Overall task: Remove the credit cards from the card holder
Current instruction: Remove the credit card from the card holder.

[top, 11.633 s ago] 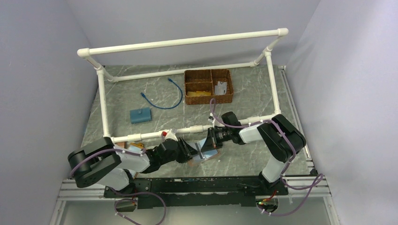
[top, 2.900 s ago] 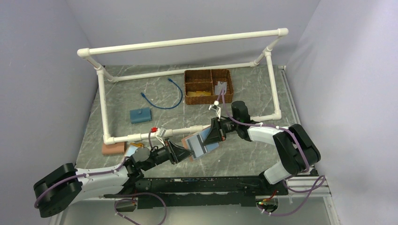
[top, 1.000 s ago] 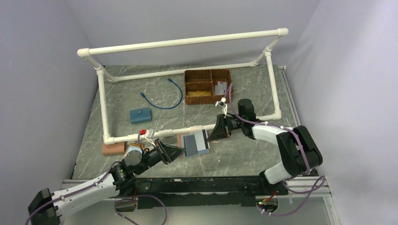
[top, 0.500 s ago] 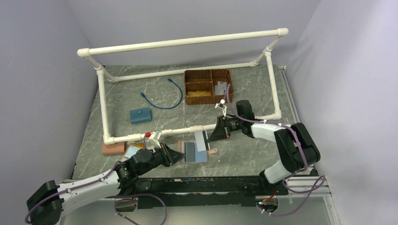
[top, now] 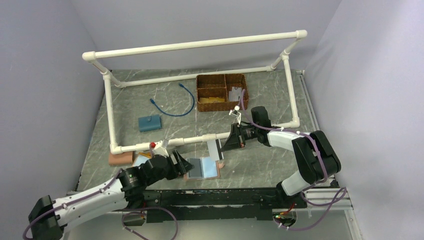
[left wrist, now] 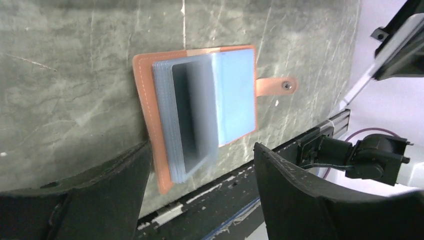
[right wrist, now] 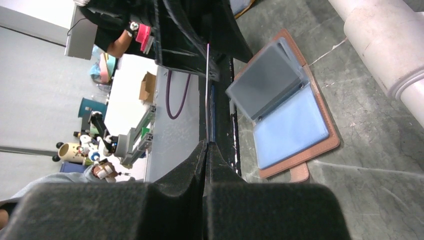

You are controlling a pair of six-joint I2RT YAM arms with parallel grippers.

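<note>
The reddish-brown card holder (top: 202, 168) lies open and flat on the table, grey-blue sleeves up; one sleeve leaf stands half raised. It also shows in the left wrist view (left wrist: 200, 110) and the right wrist view (right wrist: 285, 107). My left gripper (top: 183, 165) is open, with its fingers spread wide at the holder's left end (left wrist: 200, 150), and grips nothing. My right gripper (top: 229, 142) is shut on one credit card (top: 218, 149), a pale card held clear of the holder near the front pipe. In the right wrist view the card (right wrist: 207, 85) shows edge-on between the pads (right wrist: 206, 146).
A white pipe frame (top: 200, 137) crosses just behind the holder. A wicker basket (top: 240, 102) stands at the back, with a blue cable (top: 175, 102) and a small blue wallet (top: 149, 122) to its left. A tan block (top: 120, 158) and an orange-rimmed panel (top: 142, 159) lie by the left arm.
The holder went from being held up between both grippers to lying flat on the table, nearer the front edge. My left gripper has let it go. My right gripper now holds a card free of it.
</note>
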